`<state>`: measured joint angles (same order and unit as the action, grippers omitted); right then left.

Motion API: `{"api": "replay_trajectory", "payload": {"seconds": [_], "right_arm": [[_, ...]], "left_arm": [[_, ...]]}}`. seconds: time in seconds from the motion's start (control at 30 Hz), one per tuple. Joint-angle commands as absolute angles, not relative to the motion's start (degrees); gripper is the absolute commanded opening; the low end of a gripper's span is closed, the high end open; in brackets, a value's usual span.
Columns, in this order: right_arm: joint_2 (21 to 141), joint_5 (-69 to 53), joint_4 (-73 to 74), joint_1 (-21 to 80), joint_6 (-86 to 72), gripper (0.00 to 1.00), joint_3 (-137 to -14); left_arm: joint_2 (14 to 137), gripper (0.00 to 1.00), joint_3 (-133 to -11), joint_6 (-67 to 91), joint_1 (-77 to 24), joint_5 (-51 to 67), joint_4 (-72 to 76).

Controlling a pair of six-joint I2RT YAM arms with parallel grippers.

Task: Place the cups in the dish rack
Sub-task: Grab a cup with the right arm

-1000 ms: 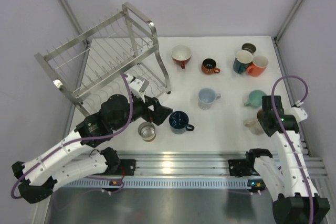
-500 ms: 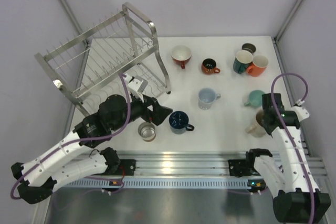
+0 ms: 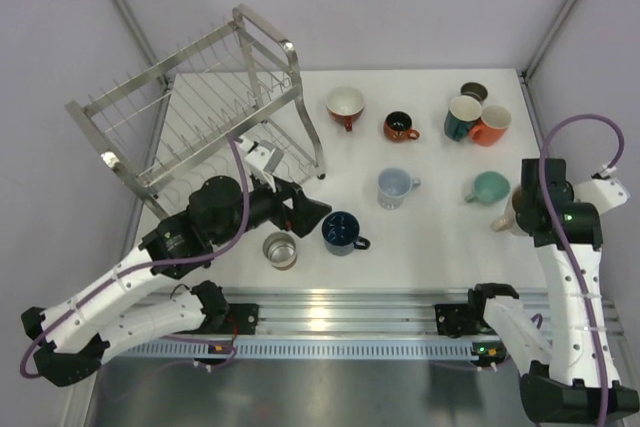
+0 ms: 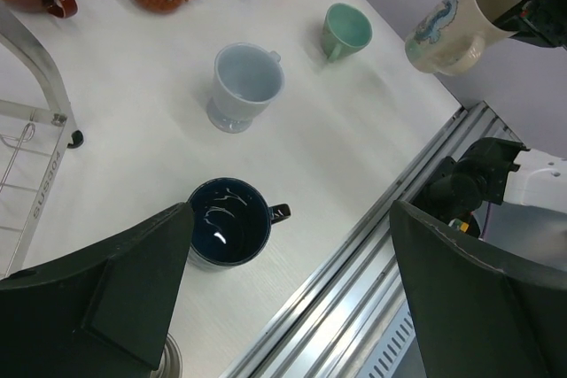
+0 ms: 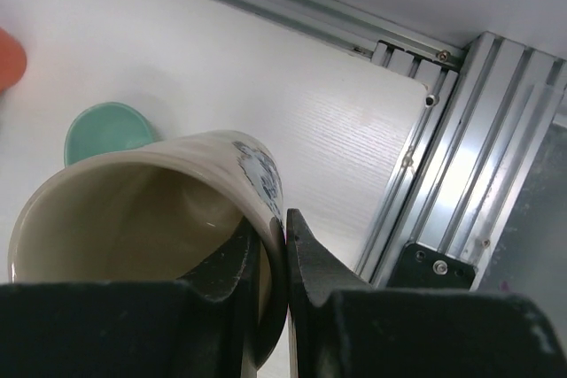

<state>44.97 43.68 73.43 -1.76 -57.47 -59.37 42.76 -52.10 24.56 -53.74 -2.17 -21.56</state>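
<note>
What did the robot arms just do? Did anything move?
The right gripper pinched the beige cup by its rim and lifted it off the table, tilted. The left gripper stayed open over the navy mug; the other cups and the dish rack did not move.

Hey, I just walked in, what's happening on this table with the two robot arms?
The right gripper is shut on the rim of a tall beige mug with a blue pattern, holding it tilted, apparently clear of the white table. The left gripper hangs open close by a navy blue cup, near the stainless-steel wire dish rack. No cup shows in the rack yet; the others stand on the table.
</note>
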Motion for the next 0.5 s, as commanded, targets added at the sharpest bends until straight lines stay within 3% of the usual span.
{"api": "replay_trajectory", "payload": {"seconds": [0.0, 0.23, 0.47], "right_arm": [[42.7, 43.5, 67.8, -2.5, -50.2, 0.0, -65.4], [40.8, 32.2, 58.0, -2.5, -39.6, 0.0, -72.4], [35.1, 2.5, 35.1, -2.5, -34.7, 0.0, -65.7]], "left_arm": [[43.4, 0.97, -55.2, 24.8, -53.8, -0.7, -21.0], [47.7, 0.97, -58.4, 26.5, -53.8, 4.7, -21.0], [54.2, 0.95, -63.5, 29.2, -53.8, 10.4, -20.8]]}}
